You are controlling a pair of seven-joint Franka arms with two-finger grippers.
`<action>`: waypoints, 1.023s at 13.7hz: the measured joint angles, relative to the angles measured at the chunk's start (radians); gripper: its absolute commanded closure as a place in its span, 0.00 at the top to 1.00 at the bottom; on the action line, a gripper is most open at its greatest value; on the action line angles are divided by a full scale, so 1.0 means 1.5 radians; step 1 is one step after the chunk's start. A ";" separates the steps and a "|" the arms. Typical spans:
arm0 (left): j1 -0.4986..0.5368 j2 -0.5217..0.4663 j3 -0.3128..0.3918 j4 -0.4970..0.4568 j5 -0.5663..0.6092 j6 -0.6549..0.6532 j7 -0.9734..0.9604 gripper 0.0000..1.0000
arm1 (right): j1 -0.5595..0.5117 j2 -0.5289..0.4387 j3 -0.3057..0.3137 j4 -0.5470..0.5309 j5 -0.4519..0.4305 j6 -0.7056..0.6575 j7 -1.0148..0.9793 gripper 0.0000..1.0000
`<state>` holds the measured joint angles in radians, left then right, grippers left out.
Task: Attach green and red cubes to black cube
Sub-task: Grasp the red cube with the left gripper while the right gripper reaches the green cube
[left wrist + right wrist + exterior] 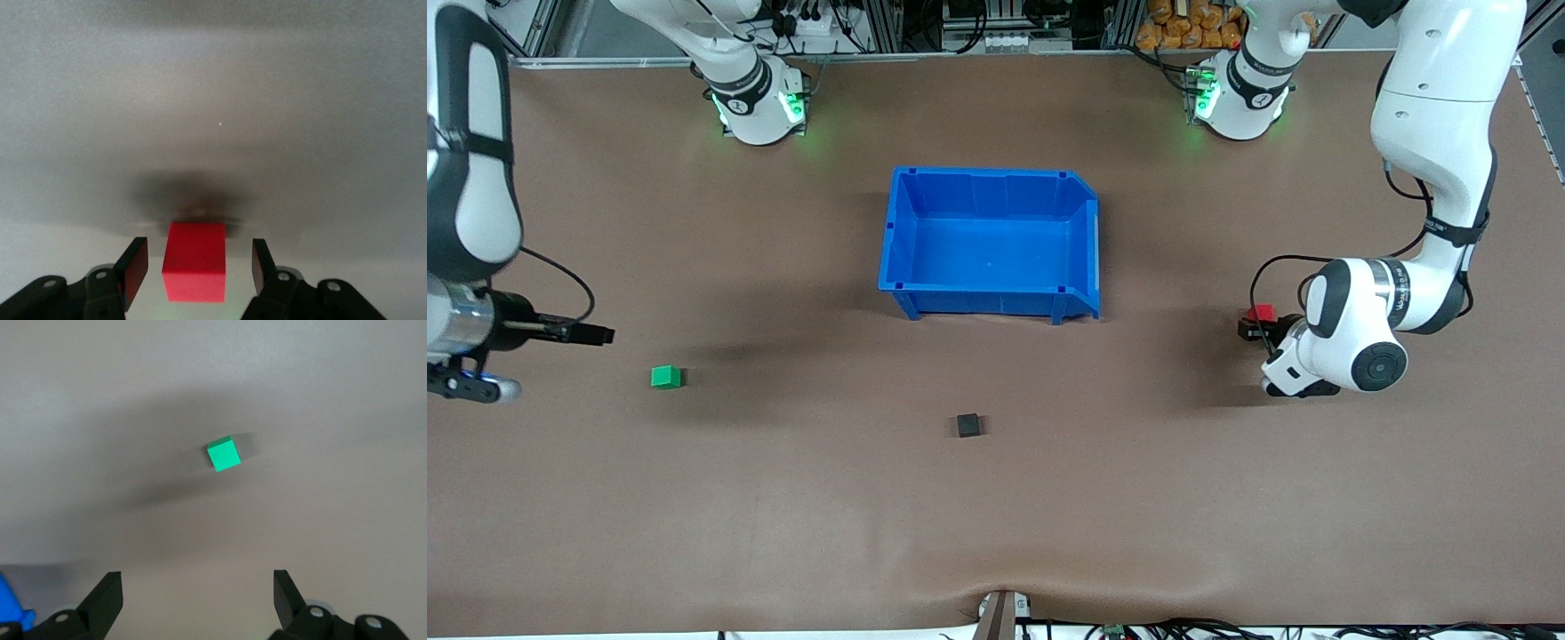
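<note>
No attachment is made yet: the black cube (968,425) sits alone mid-bench, the left gripper (198,267) brackets the red cube (1260,313) with fingers apart, not clamped, and the right gripper (197,597) hangs wide open, empty, above the green cube (665,377).

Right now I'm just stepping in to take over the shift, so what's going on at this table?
The left claw sits low with open fingers straddling the small red cube, not yet closed. The right claw, open, hangs above the small green cube. The matte black cube lies untouched, nearer the camera than the blue plastic bin.
</note>
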<state>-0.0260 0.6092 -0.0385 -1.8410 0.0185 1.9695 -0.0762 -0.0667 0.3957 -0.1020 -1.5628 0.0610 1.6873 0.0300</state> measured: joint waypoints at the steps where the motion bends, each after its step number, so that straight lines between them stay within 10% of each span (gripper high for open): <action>1: 0.000 0.003 0.000 0.000 0.000 0.004 0.000 0.67 | -0.003 0.029 0.000 -0.008 0.000 0.026 -0.004 1.00; 6: 0.001 0.006 0.000 0.000 0.000 0.007 0.000 0.52 | -0.026 0.153 0.000 -0.039 0.000 0.210 -0.103 1.00; 14: 0.002 0.006 0.001 0.000 0.000 0.007 0.000 0.24 | -0.014 0.160 0.013 -0.139 0.000 0.343 -0.190 1.00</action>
<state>-0.0237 0.6183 -0.0372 -1.8416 0.0185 1.9796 -0.0763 -0.0873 0.6356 -0.0822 -1.7709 0.0614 2.2014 -0.2548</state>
